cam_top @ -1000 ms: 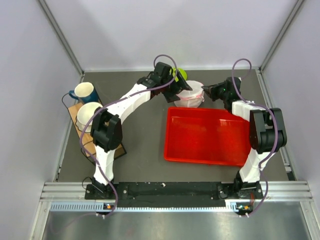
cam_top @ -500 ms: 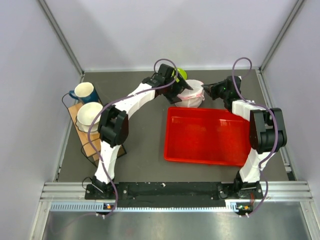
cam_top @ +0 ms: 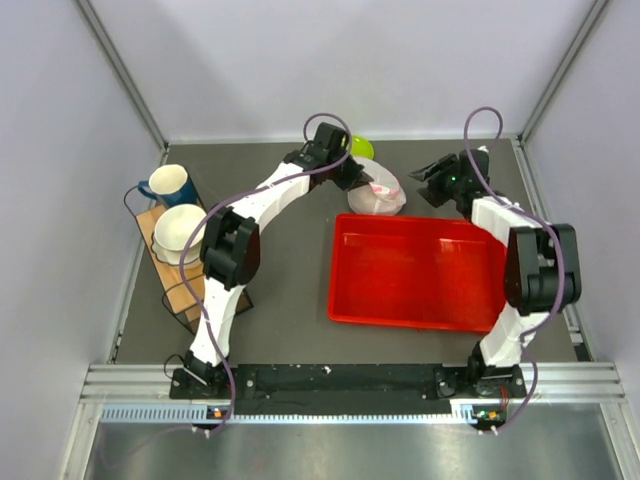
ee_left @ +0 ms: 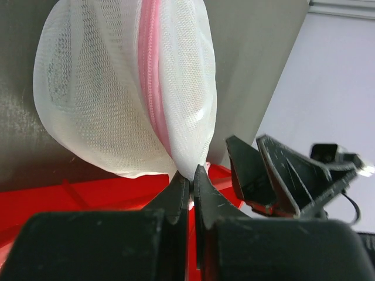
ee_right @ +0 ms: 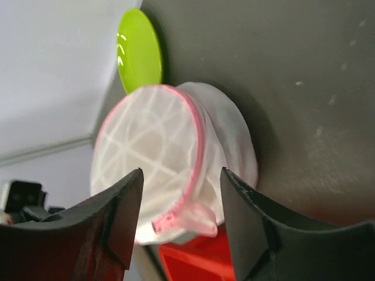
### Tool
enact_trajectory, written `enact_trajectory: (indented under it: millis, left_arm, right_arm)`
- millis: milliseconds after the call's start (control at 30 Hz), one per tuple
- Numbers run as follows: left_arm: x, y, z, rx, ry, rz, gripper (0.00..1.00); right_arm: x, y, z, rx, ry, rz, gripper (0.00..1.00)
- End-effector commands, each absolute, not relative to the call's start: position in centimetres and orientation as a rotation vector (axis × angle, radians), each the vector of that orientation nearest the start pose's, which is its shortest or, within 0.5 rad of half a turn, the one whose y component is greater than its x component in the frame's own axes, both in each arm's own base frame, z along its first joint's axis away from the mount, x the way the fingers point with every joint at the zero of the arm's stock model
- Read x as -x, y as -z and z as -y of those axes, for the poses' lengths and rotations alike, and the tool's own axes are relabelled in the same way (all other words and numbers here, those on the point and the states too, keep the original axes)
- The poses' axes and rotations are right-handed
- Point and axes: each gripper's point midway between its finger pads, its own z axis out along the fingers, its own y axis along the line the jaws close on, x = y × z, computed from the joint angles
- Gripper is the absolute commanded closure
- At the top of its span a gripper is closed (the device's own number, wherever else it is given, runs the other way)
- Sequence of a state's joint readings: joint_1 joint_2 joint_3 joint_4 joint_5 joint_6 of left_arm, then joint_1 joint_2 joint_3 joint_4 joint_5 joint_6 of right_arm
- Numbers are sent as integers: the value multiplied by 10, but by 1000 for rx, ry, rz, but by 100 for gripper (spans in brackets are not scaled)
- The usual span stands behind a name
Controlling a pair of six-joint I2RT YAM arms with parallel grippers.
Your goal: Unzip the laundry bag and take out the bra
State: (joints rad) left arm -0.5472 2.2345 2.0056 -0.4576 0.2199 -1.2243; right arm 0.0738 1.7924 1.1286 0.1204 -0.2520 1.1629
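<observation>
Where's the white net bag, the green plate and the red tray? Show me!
laundry bag [ee_left: 105, 88]: left wrist view, on its white mesh side, left of the pink zipper.
green plate [ee_right: 140, 50]: right wrist view, on the middle of its face.
red tray [cam_top: 415, 275]: top view, on its bare floor.

A red tray [cam_top: 415, 272] is lying across the center-right of the dark counter [cam_top: 280, 290]. A lime-green plate [cam_top: 362, 148] is peeking out at the upper middle, near the back wall. At the left, a blue mug [cam_top: 168, 184] and a white bowl [cam_top: 178, 230] are sitting on a wooden rack [cam_top: 178, 290].
</observation>
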Motion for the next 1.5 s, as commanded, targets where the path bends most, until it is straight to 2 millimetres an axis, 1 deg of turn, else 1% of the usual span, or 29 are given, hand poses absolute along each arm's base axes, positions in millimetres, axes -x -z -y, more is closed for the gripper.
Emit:
enact_trajectory:
  millis: [0, 33, 67, 100, 133, 167, 200, 233, 267, 367, 400, 433, 467, 500, 533, 567, 600, 633, 667, 700, 767, 833, 967, 1100, 1133, 1167, 1233, 1333, 1467]
  left_arm:
    - [-485, -194, 388, 636, 1174, -2359, 100]
    - [-483, -196, 387, 634, 1172, -2358, 100]
    - [-483, -197, 387, 632, 1176, -2352, 100]
    - [-482, -194, 388, 632, 1177, -2359, 100]
    - [-481, -195, 388, 621, 1185, -2356, 100]
    - [-480, -194, 388, 603, 1186, -2361, 100]
    - [-480, -196, 388, 591, 1183, -2356, 100]
    - [-480, -199, 388, 571, 1189, -2348, 100]
    - [-480, -201, 389, 527, 1192, -2342, 100]
    - [-479, -212, 392, 423, 1231, -2316, 100]
    - [-475, -212, 395, 388, 1261, -2328, 100]
    - [-479, -214, 396, 346, 1298, -2307, 100]
    - [-479, -213, 397, 321, 1315, -2310, 100]
    - [-480, -220, 400, 277, 1345, -2290, 100]
    - [-479, -214, 403, 234, 1384, -2305, 100]
    - [-483, -224, 406, 182, 1399, -2276, 100]
    - [-485, -216, 408, 158, 1408, -2289, 100]
    - [-485, -215, 408, 130, 1426, -2296, 100]
    - [-486, -221, 408, 88, 1440, -2281, 100]
    - [-490, -214, 406, 84, 1446, -2290, 100]
    - [-490, -209, 403, 59, 1452, -2298, 100]
    - [-492, -210, 397, 50, 1440, -2295, 100]
    - [-492, -209, 392, -2, 1404, -2289, 100]
    - [-491, -208, 391, -22, 1399, -2293, 100]
    - [-490, -206, 391, -21, 1400, -2298, 100]
    - [-490, -206, 391, -23, 1402, -2297, 100]
    - [-490, -205, 392, -20, 1405, -2301, 100]
    - [-490, -206, 392, -20, 1407, -2299, 100]
    - [-490, -208, 393, -15, 1424, -2293, 100]
  right_arm:
    - [-469, -201, -90, -660, -705, -1987, 43]
    - [-462, -203, -88, -632, -681, -1984, 44]
    - [-455, -205, -92, -547, -672, -1992, 48]
    - [-443, -208, -99, -482, -667, -1996, 51]
    - [-437, -208, -105, -418, -650, -2008, 55]
    - [-427, -203, -120, -291, -623, -2046, 58]
    - [-421, -199, -124, -247, -611, -2067, 59]
    - [-417, -194, -128, -213, -615, -2092, 64]
    - [-411, -190, -137, -163, -671, -2120, 66]
    - [-406, -179, -156, -61, -785, -2167, 67]
    - [-407, -183, -161, -29, -817, -2168, 67]
    - [-405, -173, -170, 10, -876, -2206, 64]
    - [-404, -172, -173, 59, -890, -2213, 64]
    - [-407, -176, -177, 99, -908, -2208, 62]
    - [-402, -170, -177, 115, -917, -2245, 56]
    - [-404, -167, -177, 143, -903, -2245, 54]
    - [-405, -166, -175, 146, -887, -2245, 53]
    - [-408, -165, -171, 142, -872, -2242, 52]
    - [-411, -163, -170, 149, -871, -2242, 52]
    - [-413, -162, -169, 137, -877, -2247, 53]
    - [-419, -161, -166, 106, -934, -2242, 56]
    - [-420, -164, -168, 115, -985, -2226, 59]
    - [-417, -175, -174, 151, -1074, -2186, 58]
    - [-425, -177, -173, 139, -1066, -2174, 57]
    - [-427, -171, -174, 134, -1070, -2187, 57]
    - [-431, -175, -174, 132, -1072, -2179, 57]
    - [-436, -172, -175, 125, -1080, -2181, 57]
    - [-443, -178, -178, 128, -1092, -2167, 58]
    - [-453, -175, -179, 123, -1088, -2173, 58]
